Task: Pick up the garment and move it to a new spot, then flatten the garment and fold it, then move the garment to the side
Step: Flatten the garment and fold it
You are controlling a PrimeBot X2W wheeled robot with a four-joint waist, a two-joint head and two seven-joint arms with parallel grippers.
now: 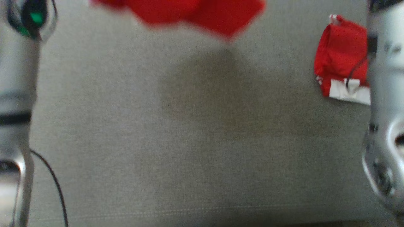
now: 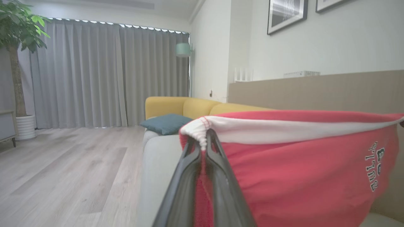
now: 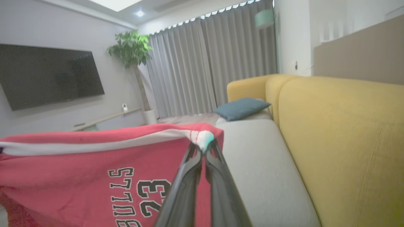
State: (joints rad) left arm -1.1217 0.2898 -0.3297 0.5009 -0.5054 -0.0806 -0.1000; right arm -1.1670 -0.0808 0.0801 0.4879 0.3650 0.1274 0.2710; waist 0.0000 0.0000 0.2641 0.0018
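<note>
left gripper (image 2: 203,138) and right gripper (image 3: 203,146) are each clenched on a corner of the white band of the red garment (image 2: 300,170) — it hangs stretched between them, above the grey sofa seat (image 1: 202,142).

At the left edge of the head view, the left forearm (image 1: 15,94) is a pale silver-grey tube ringed by a black band (image 1: 14,118). It has a green light (image 1: 37,17) in a dark housing at the upper left and a thin black cable (image 1: 53,183) at the lower left. The right forearm (image 1: 386,110), at the right edge, is equally pale, with dark oval recesses and a second thin cable (image 1: 353,71). The left gripper (image 2: 204,137) and right gripper (image 3: 204,148) each have two long, dark grey, tapering fingers.
</note>
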